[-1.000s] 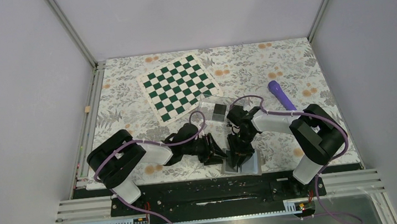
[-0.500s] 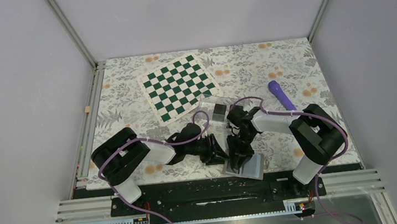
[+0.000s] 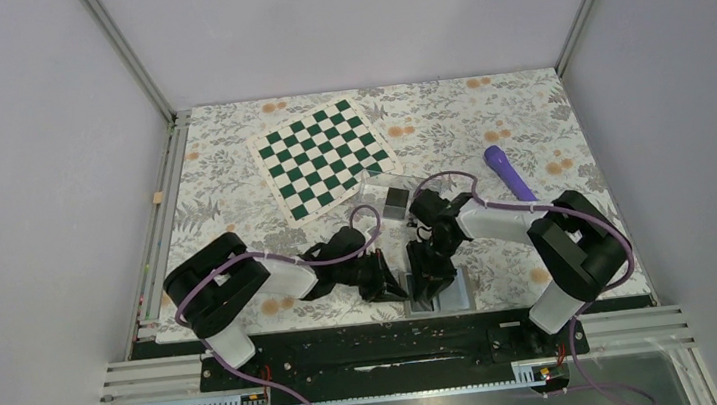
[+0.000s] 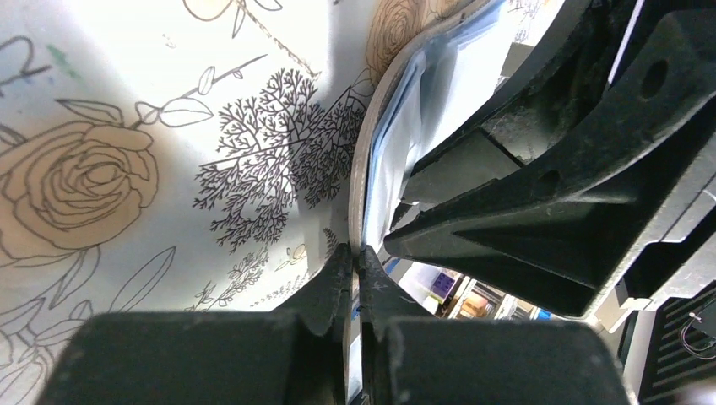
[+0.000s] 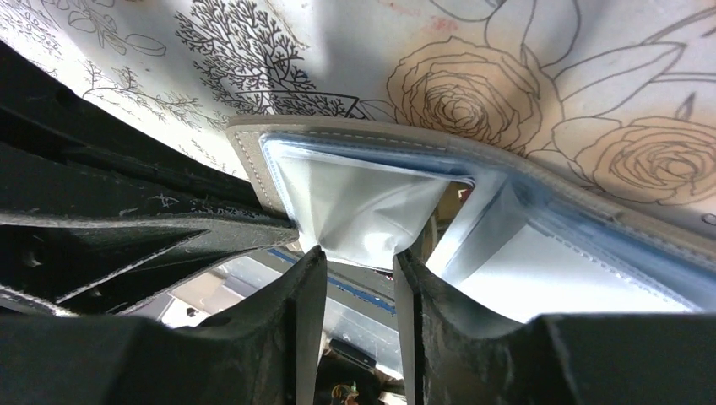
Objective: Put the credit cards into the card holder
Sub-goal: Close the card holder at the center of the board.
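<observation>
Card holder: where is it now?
Top view, mid-table: the card holder sits at the chessboard's near-right corner, left of the purple object.

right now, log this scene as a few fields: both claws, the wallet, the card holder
left claw: shut on the edge of the taupe folding wallet
right claw: jaws apart, astride the light-blue inner pocket of the wallet; grip unclear
wallet position: near table edge, between the two claws
clear acrylic card holder: on the table beyond both claws, untouched
</observation>
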`<state>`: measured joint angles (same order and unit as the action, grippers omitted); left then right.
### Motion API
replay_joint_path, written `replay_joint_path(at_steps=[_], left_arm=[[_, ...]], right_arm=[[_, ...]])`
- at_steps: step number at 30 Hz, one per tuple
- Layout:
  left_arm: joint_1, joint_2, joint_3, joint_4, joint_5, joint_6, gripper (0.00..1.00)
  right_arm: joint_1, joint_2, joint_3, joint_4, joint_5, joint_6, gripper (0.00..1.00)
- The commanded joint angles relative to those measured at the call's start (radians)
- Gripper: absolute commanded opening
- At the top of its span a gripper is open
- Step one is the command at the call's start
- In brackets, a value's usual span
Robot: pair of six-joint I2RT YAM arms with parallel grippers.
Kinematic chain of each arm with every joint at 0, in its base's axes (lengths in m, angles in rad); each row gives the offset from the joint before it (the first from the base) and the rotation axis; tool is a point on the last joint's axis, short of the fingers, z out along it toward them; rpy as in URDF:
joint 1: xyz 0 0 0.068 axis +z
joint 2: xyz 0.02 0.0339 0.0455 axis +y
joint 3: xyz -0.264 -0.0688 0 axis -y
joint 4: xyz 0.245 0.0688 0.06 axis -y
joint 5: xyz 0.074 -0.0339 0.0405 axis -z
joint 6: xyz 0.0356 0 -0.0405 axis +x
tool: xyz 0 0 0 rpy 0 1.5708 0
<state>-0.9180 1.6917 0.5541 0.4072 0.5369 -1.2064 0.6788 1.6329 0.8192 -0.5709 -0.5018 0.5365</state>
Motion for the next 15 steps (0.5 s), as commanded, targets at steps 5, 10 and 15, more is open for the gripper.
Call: replay_joint_path(at_steps=[5,10,15], left_arm=[[-0.007,-0.111,0.016,-0.093,-0.083,0.046,0.0],[-0.006,-0.191,0.106,-0.429,-0.15,0.165,0.0],[-0.004,-0.24,0.215,-0.737,-0.228,0.259,0.0]], right_arm=[[0.01,-0.091,0.048,-0.056,0.104,-0.033,0.47],[0.01,-0.128,0.077,-0.107,0.163,-0.056,0.58],[0.01,-0.179,0.118,-0.164,0.244,-0.083,0.71]])
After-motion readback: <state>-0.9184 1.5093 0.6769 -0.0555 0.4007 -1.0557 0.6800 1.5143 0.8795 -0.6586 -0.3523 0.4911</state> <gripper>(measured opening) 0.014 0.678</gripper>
